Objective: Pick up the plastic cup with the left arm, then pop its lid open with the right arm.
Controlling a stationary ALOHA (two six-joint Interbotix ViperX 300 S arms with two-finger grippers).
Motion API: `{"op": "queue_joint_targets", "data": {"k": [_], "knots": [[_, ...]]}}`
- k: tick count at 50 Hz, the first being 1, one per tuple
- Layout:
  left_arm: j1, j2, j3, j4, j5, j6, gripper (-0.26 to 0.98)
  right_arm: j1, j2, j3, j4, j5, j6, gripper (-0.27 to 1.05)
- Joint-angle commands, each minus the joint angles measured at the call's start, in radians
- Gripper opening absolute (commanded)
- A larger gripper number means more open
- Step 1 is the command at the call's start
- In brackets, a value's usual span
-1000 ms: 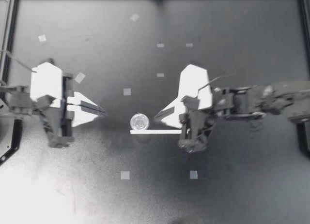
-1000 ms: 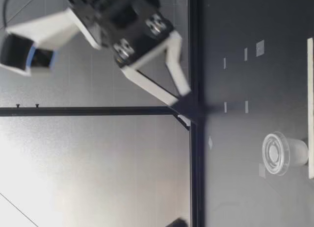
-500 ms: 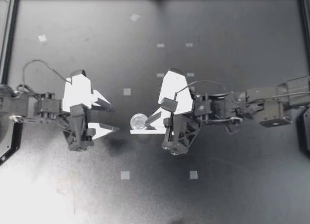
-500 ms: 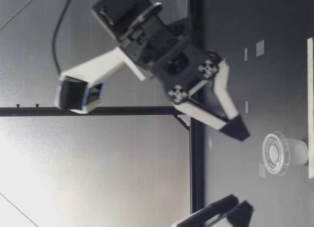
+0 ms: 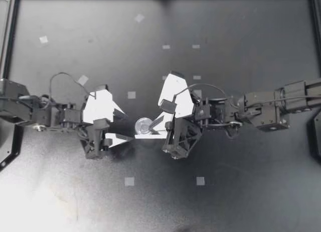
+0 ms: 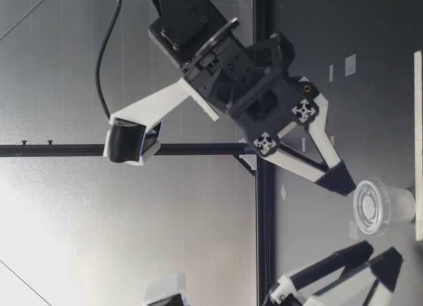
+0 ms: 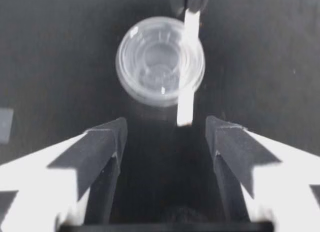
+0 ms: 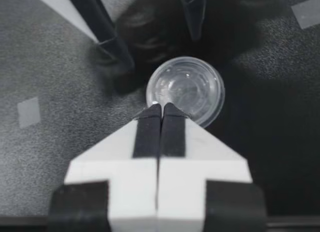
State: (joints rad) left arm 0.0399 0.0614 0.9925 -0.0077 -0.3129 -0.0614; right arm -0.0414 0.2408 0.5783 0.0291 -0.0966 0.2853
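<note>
cup (image 5: 144, 126) on the table (image 5: 225, 202) between left jaws and right jaws, strip (image 5: 150, 137) just beside it

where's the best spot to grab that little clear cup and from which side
I'd grip the clear cup across its round wall just under the rim, coming in low from the open left hand, which faces it. It stands upright and narrows toward its base; the shut right hand and a white strip crowd its other sides.

top: white strip (image 5: 148, 137) end hidden under right hand (image 5: 152, 125) | left hand (image 5: 126, 126): cut off by low-view edge
</note>
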Motion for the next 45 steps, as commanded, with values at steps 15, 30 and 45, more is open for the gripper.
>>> {"op": "queue_joint_targets", "data": {"k": [15,30,45], "knots": [[0.026,0.003,-0.018,-0.002,-0.041,0.012,0.57,-0.020,0.028,-0.048,0.000,-0.003,0.000,-0.15],[0.032,0.040,-0.034,-0.002,-0.089,0.012,0.57,-0.021,0.028,-0.049,-0.003,0.011,0.000,-0.15],[0.031,0.066,-0.069,-0.002,-0.087,0.008,0.57,-0.021,0.026,-0.037,-0.002,0.017,0.002,-0.15]]}}
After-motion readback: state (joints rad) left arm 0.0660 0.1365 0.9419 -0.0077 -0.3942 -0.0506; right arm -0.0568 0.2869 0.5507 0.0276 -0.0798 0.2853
